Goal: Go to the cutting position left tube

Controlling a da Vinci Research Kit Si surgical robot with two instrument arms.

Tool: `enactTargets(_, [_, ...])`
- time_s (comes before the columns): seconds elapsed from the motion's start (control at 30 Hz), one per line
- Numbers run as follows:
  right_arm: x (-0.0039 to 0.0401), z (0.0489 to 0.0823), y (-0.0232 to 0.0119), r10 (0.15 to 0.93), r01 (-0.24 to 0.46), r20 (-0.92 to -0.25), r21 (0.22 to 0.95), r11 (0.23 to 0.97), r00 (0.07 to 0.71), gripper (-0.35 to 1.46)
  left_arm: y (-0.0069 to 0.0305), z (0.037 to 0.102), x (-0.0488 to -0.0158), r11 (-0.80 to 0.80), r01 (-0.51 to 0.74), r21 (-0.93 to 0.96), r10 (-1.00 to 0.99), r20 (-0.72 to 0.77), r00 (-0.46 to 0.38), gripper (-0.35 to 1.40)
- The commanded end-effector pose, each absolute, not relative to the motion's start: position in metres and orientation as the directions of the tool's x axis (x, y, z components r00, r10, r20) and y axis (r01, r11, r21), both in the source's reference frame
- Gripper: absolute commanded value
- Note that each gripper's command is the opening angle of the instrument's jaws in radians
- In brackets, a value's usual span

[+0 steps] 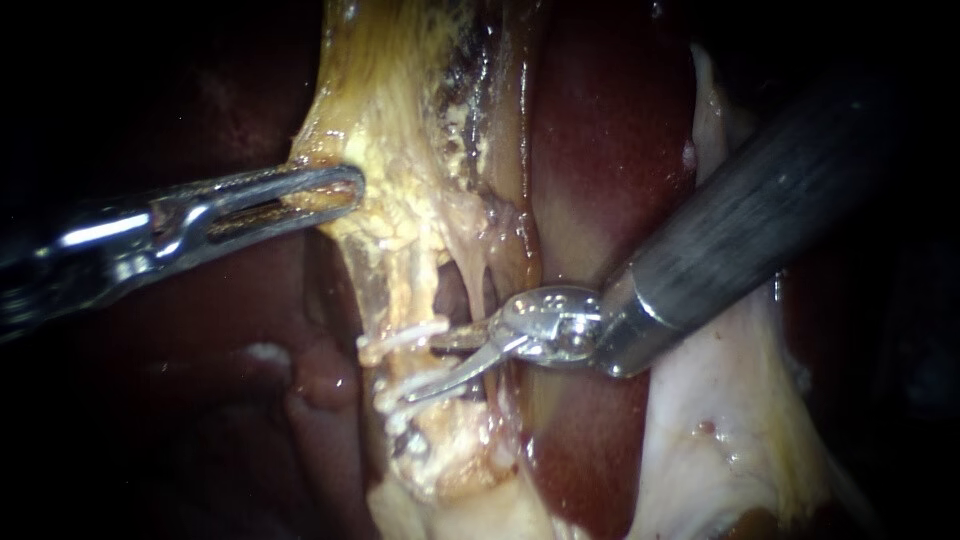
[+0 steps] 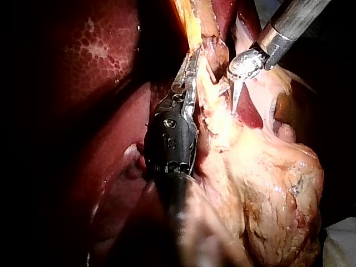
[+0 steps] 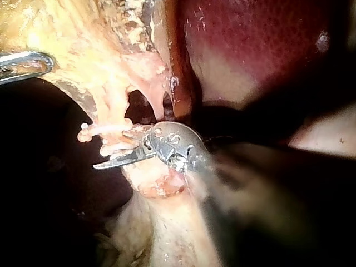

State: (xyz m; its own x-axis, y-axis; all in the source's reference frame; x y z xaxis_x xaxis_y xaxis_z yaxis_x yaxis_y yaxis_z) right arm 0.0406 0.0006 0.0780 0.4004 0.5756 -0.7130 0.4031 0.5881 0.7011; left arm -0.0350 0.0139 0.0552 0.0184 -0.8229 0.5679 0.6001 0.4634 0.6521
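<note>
Right instrument's (image 1: 420, 368) dark shaft looms nearest, crossing red liver (image 1: 600, 150). Left instrument (image 1: 335, 192) clamps the yellow tissue's (image 1: 400, 150) edge, upper left. Right blades stand parted, tips reaching the left tube (image 1: 395, 365) between two white clips (image 1: 400, 335); an open gap (image 1: 452, 290) lies just beside it.

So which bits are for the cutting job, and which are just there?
For the job: silver right instrument, jaws open; thin pale left tube; white clips on it; silver left instrument gripping yellow fatty tissue.
Just there: dark red liver; whitish membrane.
</note>
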Motion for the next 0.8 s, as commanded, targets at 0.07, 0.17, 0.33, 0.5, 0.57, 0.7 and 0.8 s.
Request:
enactTargets(0.07, [0.0410, 0.0781, 0.0006, 0.575, 0.409, -0.711, 0.703, 0.581, 0.405, 1.26, 0.0139, 0.0554, -0.0351, 0.463, 0.600, 0.652, -0.823, 0.568, 0.018, -0.35])
enactTargets(0.17, [0.0417, 0.0781, 0.0008, 0.575, 0.420, -0.710, 0.704, 0.573, 0.406, 1.26, 0.0139, 0.0554, -0.0351, 0.463, 0.600, 0.652, -0.823, 0.568, 0.018, -0.35])
enactTargets(0.33, [0.0424, 0.0786, 0.0005, 0.587, 0.426, -0.689, 0.724, 0.542, 0.425, 1.23, 0.0140, 0.0555, -0.0352, 0.463, 0.600, 0.652, -0.823, 0.568, 0.018, -0.35])
enactTargets(0.5, [0.0429, 0.0797, -0.0005, 0.605, 0.420, -0.658, 0.752, 0.507, 0.448, 1.20, 0.0140, 0.0556, -0.0352, 0.463, 0.600, 0.652, -0.823, 0.568, 0.018, -0.35])
enactTargets(0.57, [0.0431, 0.0800, -0.0009, 0.612, 0.421, -0.647, 0.762, 0.492, 0.455, 1.18, 0.0140, 0.0556, -0.0352, 0.463, 0.600, 0.652, -0.823, 0.568, 0.018, -0.35])
enactTargets(0.7, [0.0431, 0.0801, -0.0009, 0.649, 0.423, -0.610, 0.789, 0.445, 0.455, 1.11, 0.0141, 0.0557, -0.0352, 0.463, 0.600, 0.652, -0.823, 0.568, 0.018, -0.35])
enactTargets(0.8, [0.0433, 0.0799, -0.0007, 0.666, 0.432, -0.598, 0.796, 0.424, 0.446, 1.11, 0.0141, 0.0557, -0.0352, 0.463, 0.600, 0.652, -0.823, 0.568, 0.018, -0.35])
